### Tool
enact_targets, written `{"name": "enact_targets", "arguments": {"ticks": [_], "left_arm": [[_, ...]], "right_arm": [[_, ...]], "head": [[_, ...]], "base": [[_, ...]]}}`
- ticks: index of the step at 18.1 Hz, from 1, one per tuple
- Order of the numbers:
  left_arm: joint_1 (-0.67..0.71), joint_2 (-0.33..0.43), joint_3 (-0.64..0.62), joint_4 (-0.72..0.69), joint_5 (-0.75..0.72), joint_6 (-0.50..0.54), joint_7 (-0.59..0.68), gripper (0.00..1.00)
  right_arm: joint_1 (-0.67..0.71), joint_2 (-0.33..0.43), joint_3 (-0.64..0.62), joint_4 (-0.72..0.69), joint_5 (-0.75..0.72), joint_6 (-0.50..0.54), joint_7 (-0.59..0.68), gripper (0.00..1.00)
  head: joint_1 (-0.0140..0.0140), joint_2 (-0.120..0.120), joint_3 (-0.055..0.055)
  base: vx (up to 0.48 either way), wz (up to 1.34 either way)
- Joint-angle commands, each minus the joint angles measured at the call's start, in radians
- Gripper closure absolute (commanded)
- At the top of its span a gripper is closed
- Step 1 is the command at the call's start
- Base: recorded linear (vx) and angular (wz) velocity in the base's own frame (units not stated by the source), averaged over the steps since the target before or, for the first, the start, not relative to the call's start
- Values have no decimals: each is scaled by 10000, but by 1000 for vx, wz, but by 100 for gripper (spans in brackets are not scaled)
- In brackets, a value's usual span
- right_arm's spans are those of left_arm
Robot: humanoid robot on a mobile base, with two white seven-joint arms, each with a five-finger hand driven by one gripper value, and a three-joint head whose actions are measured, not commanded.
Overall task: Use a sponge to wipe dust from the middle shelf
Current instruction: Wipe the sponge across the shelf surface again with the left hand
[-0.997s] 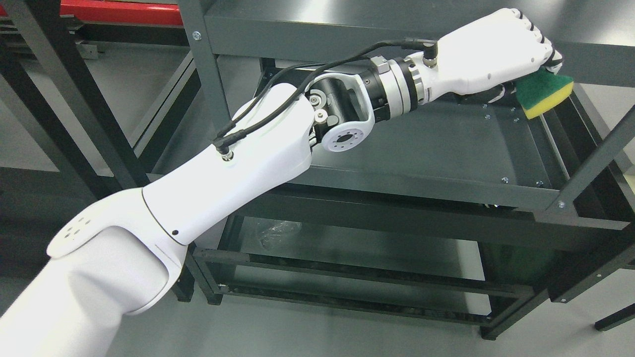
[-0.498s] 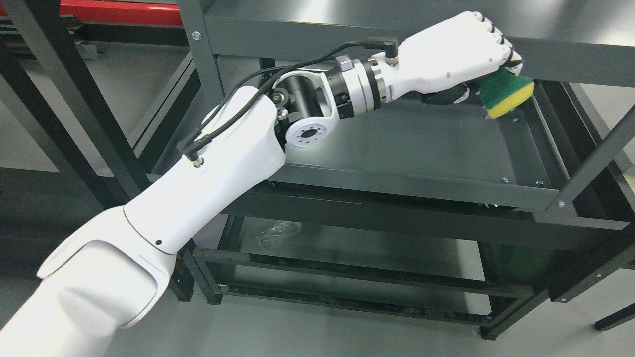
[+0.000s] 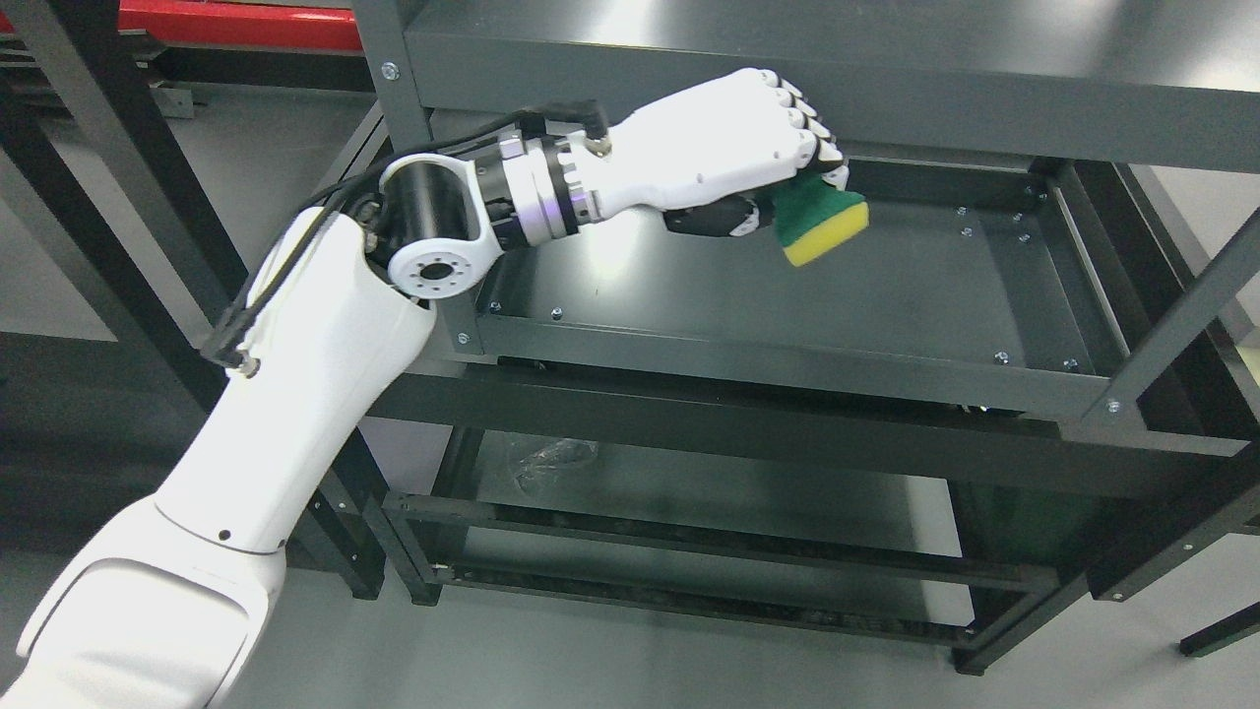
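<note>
My left hand (image 3: 778,182) reaches in from the lower left under the top shelf and is shut on a sponge (image 3: 822,222) with a green scrub side and a yellow foam side. The sponge points down and to the right, over the back middle of the dark grey middle shelf (image 3: 886,286). I cannot tell whether the sponge touches the shelf surface. My right hand is not in view.
The dark metal rack has a top shelf (image 3: 787,89) just above my hand, a front rail (image 3: 787,369) and a bottom shelf (image 3: 709,502). A slanted upright (image 3: 1171,325) stands at the right. Another black frame (image 3: 128,197) stands at the left.
My left hand has swept the sponge from the middle shelf's far right end leftward to about its middle. The forearm has drawn back to the left with it.
</note>
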Motion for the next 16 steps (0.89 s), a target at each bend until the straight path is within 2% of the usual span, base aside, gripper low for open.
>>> {"name": "enact_targets", "arguments": {"ticks": [1, 6, 8, 9, 12, 13, 14, 16], "left_arm": [[997, 1085, 5779, -1051, 44, -303, -995, 100], [1841, 1115, 8096, -1128, 807, -303, -2453, 100], [1873, 902, 8025, -1357, 1878, -303, -2454, 100], [1873, 627, 7750, -1495, 2446, -303, -2454, 100], [1736, -1609, 6447, -1711, 3952, -303, -2424, 100], [1644, -1609, 6170, -1711, 4046, -303, -2409, 100], [1582, -1609, 5317, -1605, 4138, -303, -2105, 100], [1597, -1609, 2698, -1497, 4415, -303, 155, 100]], "right_arm": [[-1, -175, -1, -175, 0, -8, -1, 0], [-1, -175, -1, -175, 0, -8, -1, 0], [-1, -175, -1, -175, 0, -8, -1, 0], [-1, -175, -1, -175, 0, -8, -1, 0], [-1, -175, -1, -175, 0, -8, -1, 0], [-1, -175, -1, -175, 0, -8, -1, 0], [-1, -175, -1, -175, 0, -8, -1, 0], [-1, -175, -1, -175, 0, -8, -1, 0]], "head": [[0, 0, 0], [0, 0, 0], [0, 0, 0], [0, 0, 0], [0, 0, 0], [0, 0, 0], [0, 0, 0], [0, 0, 0]], "base": [[0, 0], [0, 0], [0, 0], [0, 0], [0, 0], [0, 0], [0, 0], [0, 0]]}}
